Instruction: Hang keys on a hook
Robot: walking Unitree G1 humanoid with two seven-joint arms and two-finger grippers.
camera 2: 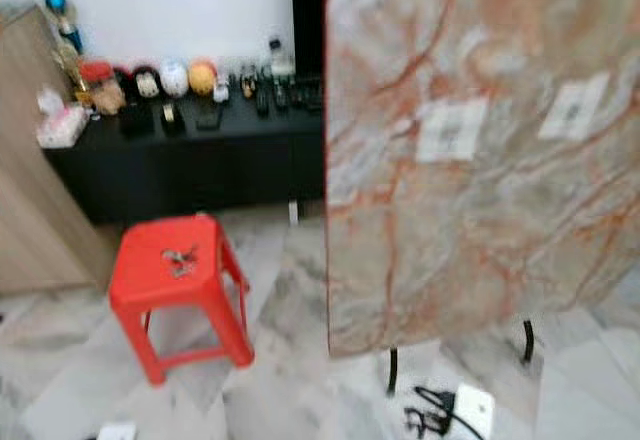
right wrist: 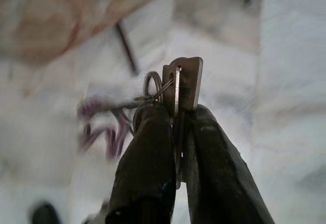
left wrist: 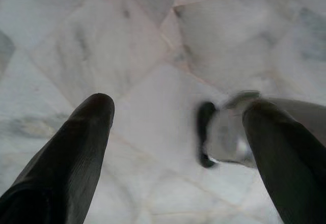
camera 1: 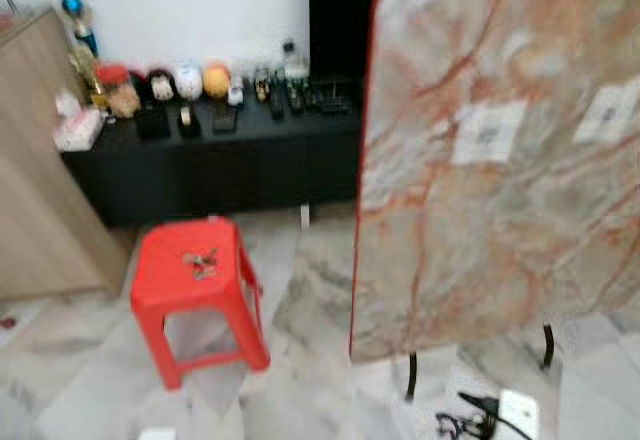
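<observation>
My right gripper [right wrist: 178, 112] is shut on a bunch of keys [right wrist: 184, 81]. The flat metal keys stick up past the fingertips, and a key ring [right wrist: 152, 84] with a blurred purple tag [right wrist: 102, 124] hangs to one side. It is held above the marble floor near a black table leg [right wrist: 127, 48]. My left gripper [left wrist: 178, 107] is open over the floor tiles with nothing between its fingers. A red plastic stool [camera 1: 195, 290] stands on the floor ahead to the left, with a small metal object [camera 1: 203, 261] lying on its seat.
A folded marble-patterned tabletop [camera 1: 500, 160] stands upright on black legs to the right. A black sideboard [camera 1: 210, 170] with several small items runs along the white wall. A wooden cabinet [camera 1: 40, 180] stands at the left. My white right arm with a black cable [camera 1: 500, 415] is above the floor.
</observation>
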